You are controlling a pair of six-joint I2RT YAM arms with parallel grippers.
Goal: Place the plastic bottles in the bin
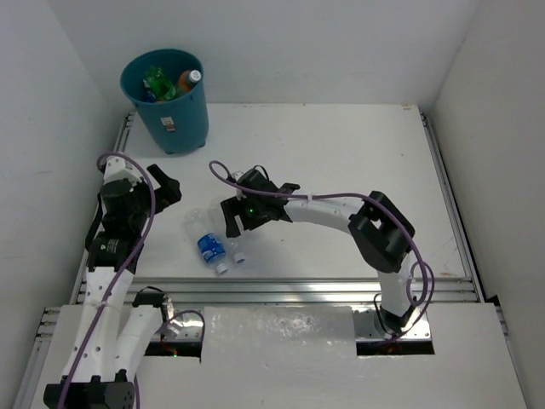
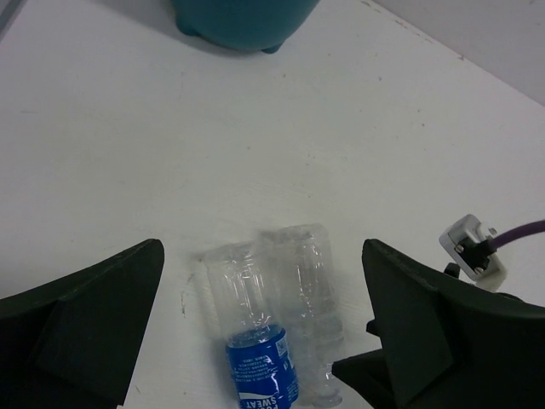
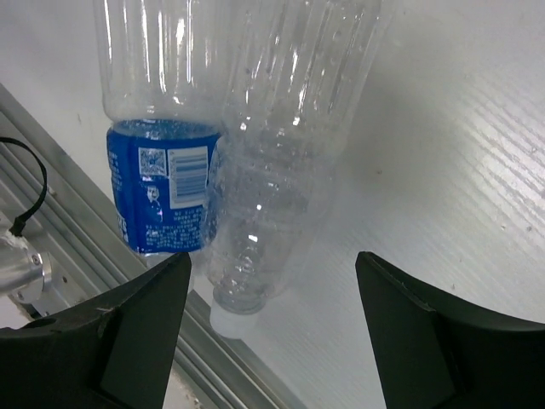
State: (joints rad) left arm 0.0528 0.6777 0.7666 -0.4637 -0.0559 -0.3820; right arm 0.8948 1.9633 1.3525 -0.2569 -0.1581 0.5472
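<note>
A clear bottle with a blue label (image 1: 210, 246) and a plain clear bottle (image 1: 232, 243) lie side by side on the white table, caps toward the near edge. Both show in the left wrist view, blue-labelled (image 2: 255, 349) and plain (image 2: 308, 307), and in the right wrist view, blue-labelled (image 3: 162, 153) and plain (image 3: 281, 162). My right gripper (image 1: 241, 219) is open just above and beside the plain bottle. My left gripper (image 1: 167, 189) is open and empty, left of the bottles. The teal bin (image 1: 170, 106) at the far left holds a green bottle (image 1: 157, 83) and an orange one (image 1: 187, 83).
The bin's base shows at the top of the left wrist view (image 2: 243, 21). An aluminium rail (image 1: 281, 288) runs along the table's near edge, just past the bottle caps. White walls close in on the left, back and right.
</note>
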